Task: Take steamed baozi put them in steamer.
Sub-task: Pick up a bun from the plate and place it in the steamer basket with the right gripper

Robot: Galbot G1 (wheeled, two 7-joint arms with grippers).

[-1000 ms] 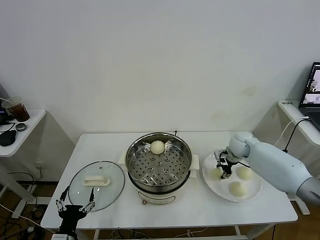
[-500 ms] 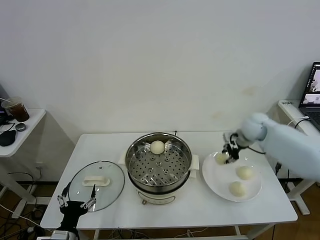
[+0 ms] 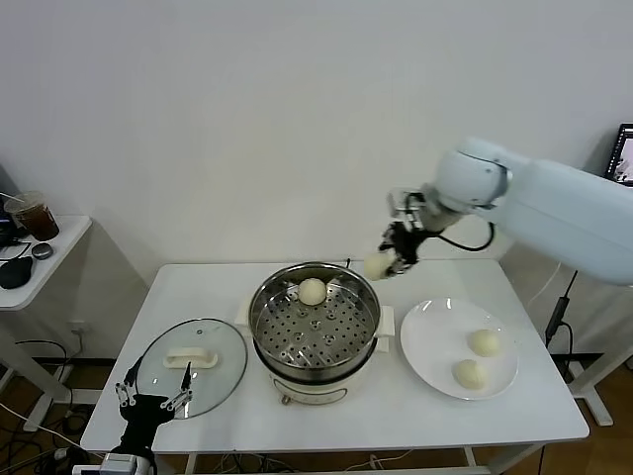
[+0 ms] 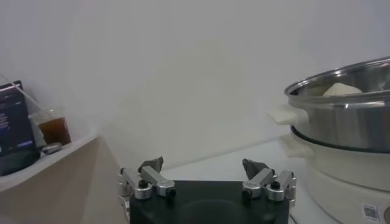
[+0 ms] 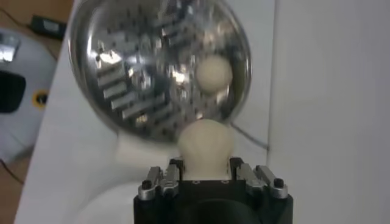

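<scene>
Take the steamer (image 3: pixel 315 332) as your landmark: it stands at the middle of the white surface (image 3: pixel 396 421), a shiny steel pot on a cream base with side handles, its perforated tray showing.

Your right gripper (image 3: pixel 396 259) hangs in the air just beyond the steamer's far right rim, above the surface. Its jaws are closed on a baozi (image 3: pixel 377 265), which sticks out from them toward the steamer. In the right wrist view that held bun (image 5: pixel 204 145) sits between the jaws just outside the pot's edge (image 5: pixel 79 91), not yet over the tray.

One baozi in the steamer (image 3: pixel 312 291) lies on the tray at the far side, close to the back wall. The right wrist view shows it (image 5: pixel 213 74) resting on the perforated metal.

To the right of the steamer, just beside its handle, is a flat white plate (image 3: pixel 427 341). Two baozi on the plate (image 3: pixel 484 342) lie on its right half, near each other but apart.

To the left of the steamer a round glass lid (image 3: pixel 223 376) with a white handle lies flat on the surface.

Your left gripper (image 3: pixel 151 400) waits low at the near left edge of the surface, beside the lid and well apart from the steamer. Its jaws stand wide open with nothing between them.
</scene>
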